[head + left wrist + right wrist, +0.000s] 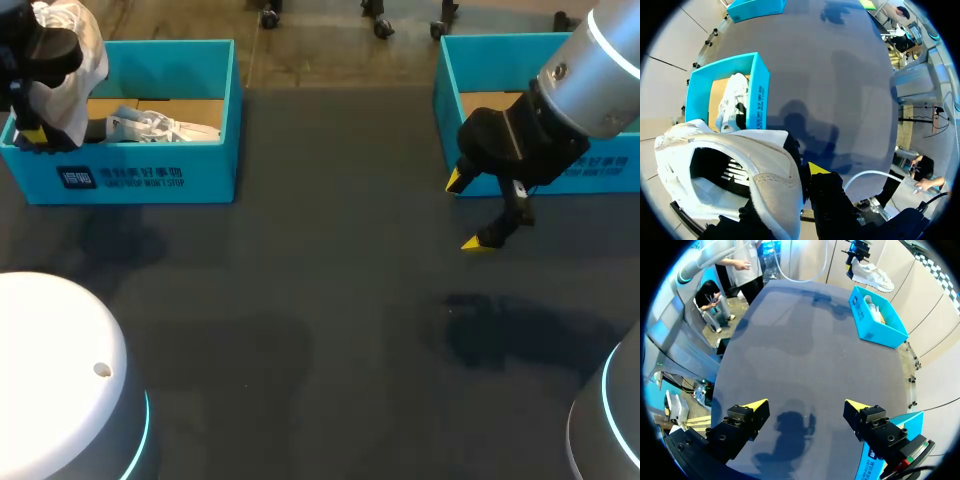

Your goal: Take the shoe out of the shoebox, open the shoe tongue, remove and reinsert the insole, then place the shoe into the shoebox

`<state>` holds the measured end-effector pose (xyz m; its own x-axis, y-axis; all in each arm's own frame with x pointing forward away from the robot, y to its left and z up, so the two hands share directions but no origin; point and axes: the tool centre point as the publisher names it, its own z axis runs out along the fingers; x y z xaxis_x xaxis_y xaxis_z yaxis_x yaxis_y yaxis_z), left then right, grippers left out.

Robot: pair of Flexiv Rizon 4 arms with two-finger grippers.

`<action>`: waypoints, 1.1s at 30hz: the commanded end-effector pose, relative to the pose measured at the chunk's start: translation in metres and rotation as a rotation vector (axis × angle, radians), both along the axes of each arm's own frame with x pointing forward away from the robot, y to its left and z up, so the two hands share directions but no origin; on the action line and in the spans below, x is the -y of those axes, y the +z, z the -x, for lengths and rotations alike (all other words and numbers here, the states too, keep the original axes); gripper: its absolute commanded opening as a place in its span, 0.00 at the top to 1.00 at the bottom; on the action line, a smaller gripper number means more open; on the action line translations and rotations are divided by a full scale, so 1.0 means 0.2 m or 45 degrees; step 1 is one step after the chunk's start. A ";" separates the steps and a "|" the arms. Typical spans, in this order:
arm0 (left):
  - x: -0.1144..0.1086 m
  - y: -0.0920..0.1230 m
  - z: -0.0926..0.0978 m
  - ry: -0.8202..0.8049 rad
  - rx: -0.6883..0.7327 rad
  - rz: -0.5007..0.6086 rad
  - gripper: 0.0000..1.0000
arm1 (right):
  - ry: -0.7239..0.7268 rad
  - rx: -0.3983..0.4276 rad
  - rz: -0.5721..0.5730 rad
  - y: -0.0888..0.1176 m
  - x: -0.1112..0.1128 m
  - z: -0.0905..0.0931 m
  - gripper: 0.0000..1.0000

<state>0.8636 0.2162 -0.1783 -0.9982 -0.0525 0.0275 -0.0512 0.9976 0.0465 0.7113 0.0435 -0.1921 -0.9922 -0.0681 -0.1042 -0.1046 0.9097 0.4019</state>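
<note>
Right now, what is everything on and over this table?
Boxes: two, blue; left box at the table's far left, right box at its far right.
Shoes: two, white; held shoe up in the air over the left box, second shoe lying inside the left box.
Table: one, dark grey, under it all.
Grippers: two, black with yellow tips; left gripper shut on the held shoe, right gripper open and empty, above the table beside the right box.
</note>
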 end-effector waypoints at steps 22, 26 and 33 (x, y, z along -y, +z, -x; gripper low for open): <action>-0.25 -0.04 -0.48 -0.016 -0.087 0.036 1.00 | -0.002 -0.001 0.003 -0.01 -0.01 0.00 0.00; -0.28 -0.07 -0.57 -0.006 -0.072 0.042 1.00 | -0.002 -0.001 0.003 -0.01 -0.01 0.00 0.00; -0.30 -0.10 -0.73 0.000 -0.029 0.074 1.00 | -0.002 -0.001 0.003 -0.01 -0.01 0.00 0.00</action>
<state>0.9919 0.2727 -0.1960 -0.9985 -0.0516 0.0161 -0.0518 0.9986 -0.0073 0.7113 0.0435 -0.1921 -0.9922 -0.0680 -0.1042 -0.1046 0.9097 0.4019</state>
